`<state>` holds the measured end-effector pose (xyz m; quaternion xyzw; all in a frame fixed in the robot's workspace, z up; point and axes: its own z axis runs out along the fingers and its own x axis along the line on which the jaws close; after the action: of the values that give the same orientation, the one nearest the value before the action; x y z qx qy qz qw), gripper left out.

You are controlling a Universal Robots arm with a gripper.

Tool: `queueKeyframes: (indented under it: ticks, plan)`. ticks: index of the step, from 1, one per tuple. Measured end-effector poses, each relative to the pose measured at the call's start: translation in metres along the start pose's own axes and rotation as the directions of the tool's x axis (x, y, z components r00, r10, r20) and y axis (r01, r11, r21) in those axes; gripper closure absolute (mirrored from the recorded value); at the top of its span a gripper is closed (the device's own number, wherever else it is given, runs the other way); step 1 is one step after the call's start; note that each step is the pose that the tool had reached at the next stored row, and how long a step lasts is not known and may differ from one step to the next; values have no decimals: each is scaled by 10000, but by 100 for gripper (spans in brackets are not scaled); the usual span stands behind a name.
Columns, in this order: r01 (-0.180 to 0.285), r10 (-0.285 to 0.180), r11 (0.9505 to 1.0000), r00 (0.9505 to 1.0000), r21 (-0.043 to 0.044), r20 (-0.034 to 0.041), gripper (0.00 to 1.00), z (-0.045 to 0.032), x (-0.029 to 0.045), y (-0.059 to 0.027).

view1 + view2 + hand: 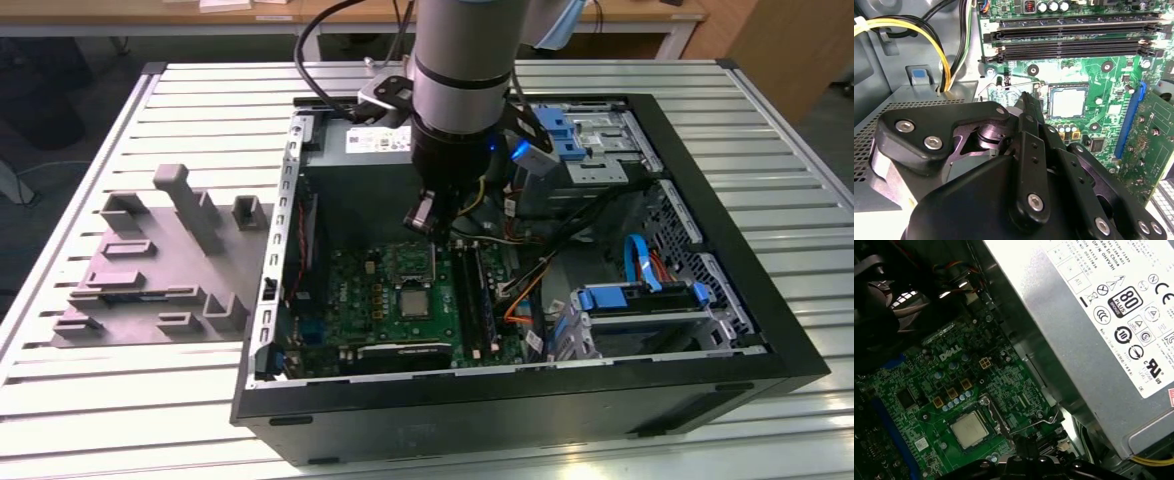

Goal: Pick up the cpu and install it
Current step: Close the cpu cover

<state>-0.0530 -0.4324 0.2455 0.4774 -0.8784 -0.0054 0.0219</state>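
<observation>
From the exterior view, the arm reaches down into an open computer case that lies on a slatted metal table, with the gripper hanging above the green motherboard. The cpu sits flat in its socket on that board, just below the gripper's tip. A grey fixture block rests on the table off to the exterior view's left, close beside the case.

In the second wrist view, the black gripper looms close, its narrow tip pointing toward the board; the pincer is pressed together. The cpu lies in the socket just beside that tip, with nothing touching it. Two long memory slots run beyond it.

In the first wrist view, the cpu shows its pale square top, seated on the board beside the silver power supply
</observation>
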Motion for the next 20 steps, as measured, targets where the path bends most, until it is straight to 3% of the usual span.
queueKeyframes:
  ticks: [8, 20]
  plan:
    - [15, -12, 9999, 9998, 144, -223, 89, 0, 5, -3]
    - [41, -37, 9998, 9997, 168, -258, 89, 3, 69, -44]
